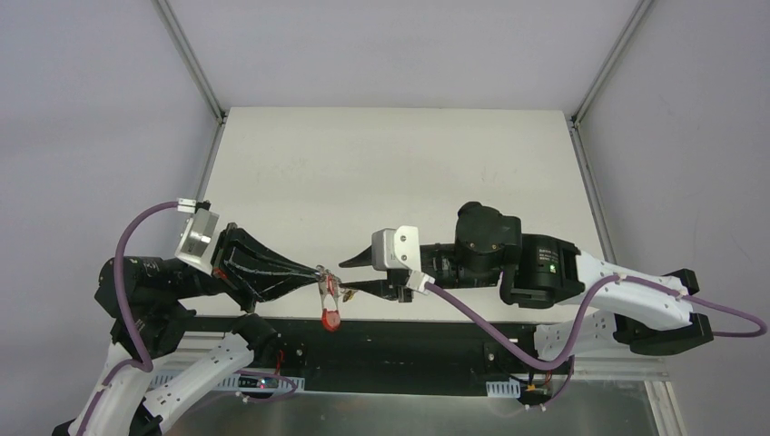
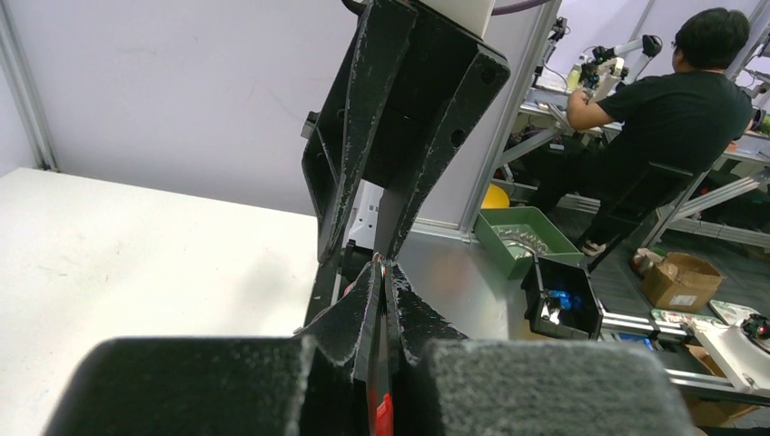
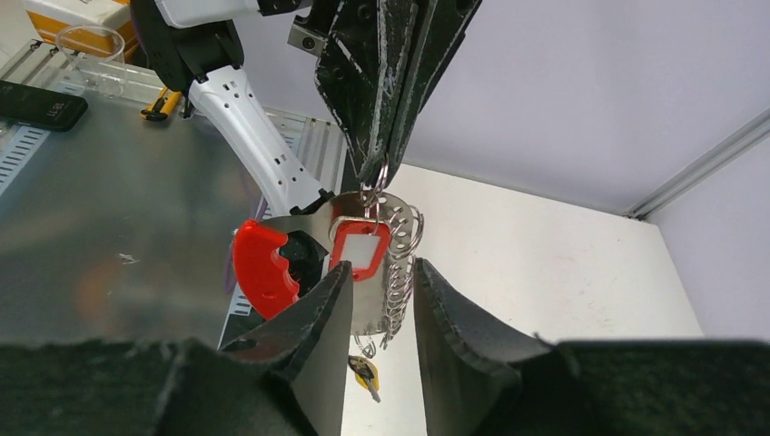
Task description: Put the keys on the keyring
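**Key bunch held at the near edge of the worktop**

The left gripper (image 1: 315, 272) is closed tight, and a small wire keyring (image 3: 382, 175) is pinched between its fingertips. A bunch is hung from this keyring in the air, clear of the surface, at the near edge of the worktop (image 1: 390, 173) and between the two arms.

In the right wrist view a red tag (image 3: 360, 251) with a white window is seen just below the keyring. A red curved plastic piece (image 3: 261, 269) is seen beside it on the left. The keys (image 3: 365, 373) are found in the same bunch. One small key with a yellow head is seen at the very bottom. A silvery metal part (image 3: 399, 263) edged with a row of small rings is seen above it, and its exact shape cannot be made out.

The right gripper (image 1: 347, 279) is pointed at the left one, tip to tip. Its jaws are set narrowly apart, and the silvery part of the bunch is placed just ahead of their tips. The pads are not pressed on the metal.
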Available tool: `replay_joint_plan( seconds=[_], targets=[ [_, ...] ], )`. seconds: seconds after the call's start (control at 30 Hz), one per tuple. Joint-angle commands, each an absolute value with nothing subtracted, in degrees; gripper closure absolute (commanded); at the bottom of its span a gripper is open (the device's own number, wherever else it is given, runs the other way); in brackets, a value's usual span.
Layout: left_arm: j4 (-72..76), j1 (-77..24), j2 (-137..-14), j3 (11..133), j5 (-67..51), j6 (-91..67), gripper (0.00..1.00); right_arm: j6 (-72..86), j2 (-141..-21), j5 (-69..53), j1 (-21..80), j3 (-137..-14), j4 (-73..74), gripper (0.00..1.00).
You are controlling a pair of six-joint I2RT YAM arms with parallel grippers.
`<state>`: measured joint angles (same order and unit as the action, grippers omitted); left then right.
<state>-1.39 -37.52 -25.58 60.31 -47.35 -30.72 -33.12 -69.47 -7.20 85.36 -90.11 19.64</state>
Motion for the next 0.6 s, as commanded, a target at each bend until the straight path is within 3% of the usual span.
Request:
replay_joint_plan(
  seconds=[0.0,0.57],
  targets=[
    [3.5,-37.7,-25.0,60.3,-46.4,-31.6,1.0,-36.0,-69.1,-6.0,86.4,-92.0,15.4,0.68],
    [3.6,-37.7,-24.2,59.5,-46.5,-31.6,1.0,-36.1,-71.0,-5.7,87.8,-94.3,13.4,0.78]
  ],
)
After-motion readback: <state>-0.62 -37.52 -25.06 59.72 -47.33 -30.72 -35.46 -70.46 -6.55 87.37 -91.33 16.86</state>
